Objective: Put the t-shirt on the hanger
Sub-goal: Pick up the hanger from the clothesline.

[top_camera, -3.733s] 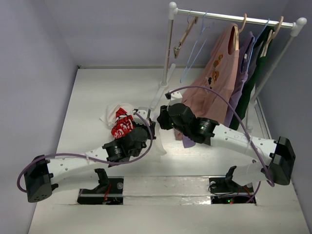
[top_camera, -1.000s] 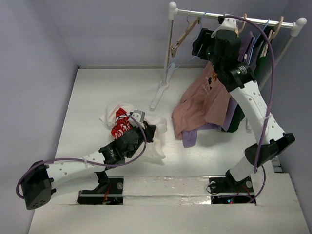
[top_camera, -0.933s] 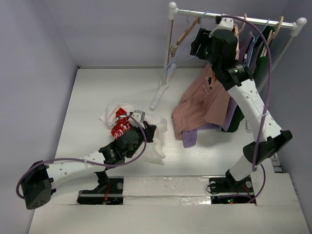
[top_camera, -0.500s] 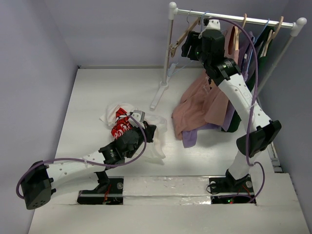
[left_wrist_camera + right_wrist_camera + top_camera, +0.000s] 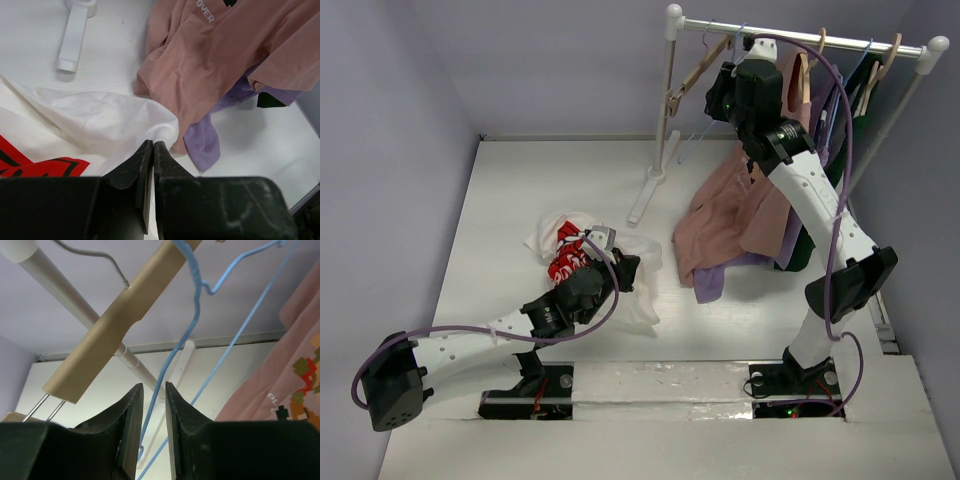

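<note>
The white t-shirt [image 5: 558, 240] with its red graphic lies crumpled on the table at centre left. My left gripper [image 5: 623, 268] is shut on a fold of the t-shirt's white fabric [image 5: 100, 122], pinched at the fingertips [image 5: 154, 144]. The light-blue wire hanger [image 5: 700, 128] hangs on the rail at the upper right. My right gripper [image 5: 718, 100] is raised to it. In the right wrist view the jaws [image 5: 154, 390] stand narrowly apart, with one blue hanger wire [image 5: 192, 325] running between them without visible contact.
A tan wooden hanger [image 5: 692, 75] hangs left of the blue one, close to my right fingers [image 5: 120, 320]. The white rack pole [image 5: 666, 100] and its foot [image 5: 642, 200] stand behind the t-shirt. A pink shirt [image 5: 740, 205] and a lilac garment [image 5: 712, 285] drape from the rail onto the table.
My right arm rose from above the table to the rail, swung left to the blue hanger, then eased slightly right. The left arm and the t-shirt have stayed still for the last second.
</note>
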`<action>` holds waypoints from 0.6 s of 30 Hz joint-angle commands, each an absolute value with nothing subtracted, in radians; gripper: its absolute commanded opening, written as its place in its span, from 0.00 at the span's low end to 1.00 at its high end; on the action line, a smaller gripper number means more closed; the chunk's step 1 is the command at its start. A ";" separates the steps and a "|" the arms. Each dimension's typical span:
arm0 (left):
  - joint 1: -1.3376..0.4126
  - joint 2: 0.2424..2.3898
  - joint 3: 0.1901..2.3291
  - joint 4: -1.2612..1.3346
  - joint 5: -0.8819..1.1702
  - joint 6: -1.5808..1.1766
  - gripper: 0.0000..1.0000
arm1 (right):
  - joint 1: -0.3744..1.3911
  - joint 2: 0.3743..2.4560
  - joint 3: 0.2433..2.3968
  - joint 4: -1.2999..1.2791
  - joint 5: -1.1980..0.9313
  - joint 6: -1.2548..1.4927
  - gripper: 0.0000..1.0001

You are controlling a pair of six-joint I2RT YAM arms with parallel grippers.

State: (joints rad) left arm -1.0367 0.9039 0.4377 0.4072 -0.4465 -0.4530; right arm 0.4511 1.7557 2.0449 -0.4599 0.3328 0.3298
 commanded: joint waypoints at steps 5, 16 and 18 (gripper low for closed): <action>-1.032 0.888 0.430 0.443 -0.456 -0.443 0.00 | 0.443 1.744 2.065 -0.448 0.413 0.299 0.20; -1.032 0.879 0.423 0.448 -0.454 -0.445 0.00 | 0.443 1.743 2.057 -0.477 0.446 0.264 0.31; -1.032 0.874 0.417 0.449 -0.456 -0.446 0.00 | 0.443 1.744 2.057 -0.480 0.454 0.261 0.23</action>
State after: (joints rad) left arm -1.0367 0.9020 0.4343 0.4080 -0.4461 -0.4530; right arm 0.4511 1.7561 2.0449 -0.4816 0.4244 0.2810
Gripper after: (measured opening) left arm 0.006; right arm 0.254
